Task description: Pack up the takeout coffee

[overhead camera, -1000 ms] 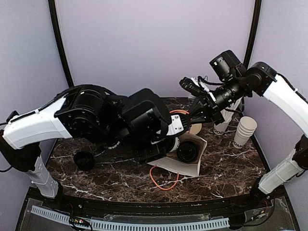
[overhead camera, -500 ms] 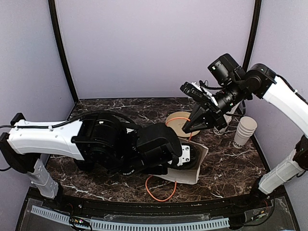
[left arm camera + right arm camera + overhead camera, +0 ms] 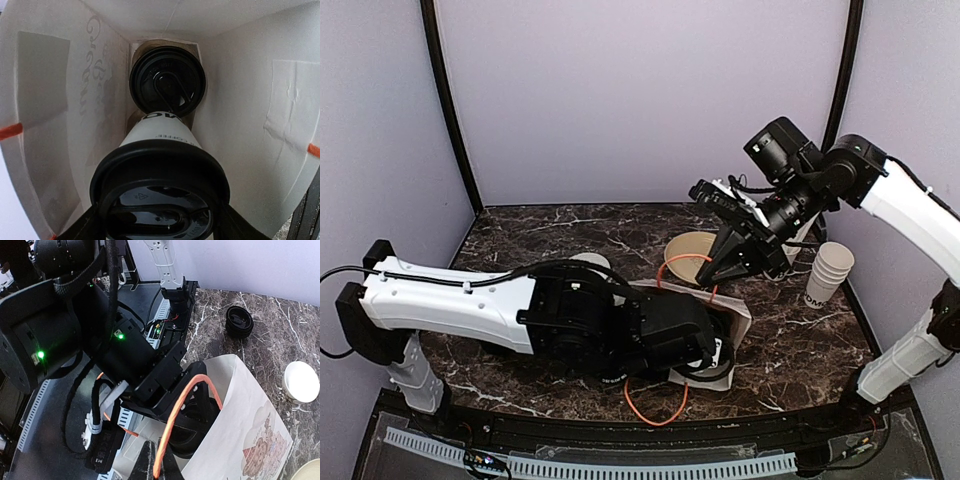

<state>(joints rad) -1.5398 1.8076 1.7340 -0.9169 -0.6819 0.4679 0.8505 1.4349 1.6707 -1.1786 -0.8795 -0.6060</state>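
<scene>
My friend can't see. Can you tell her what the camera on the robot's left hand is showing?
Looking into a white paper bag: the left gripper holds a white cup with a black lid. A second black-lidded cup sits at the far end of the bag, lid facing the camera.

Left arm [image 3: 470,300] in bag [image 3: 742,312], right fingers [image 3: 720,265] on orange handle [image 3: 672,262]
</scene>
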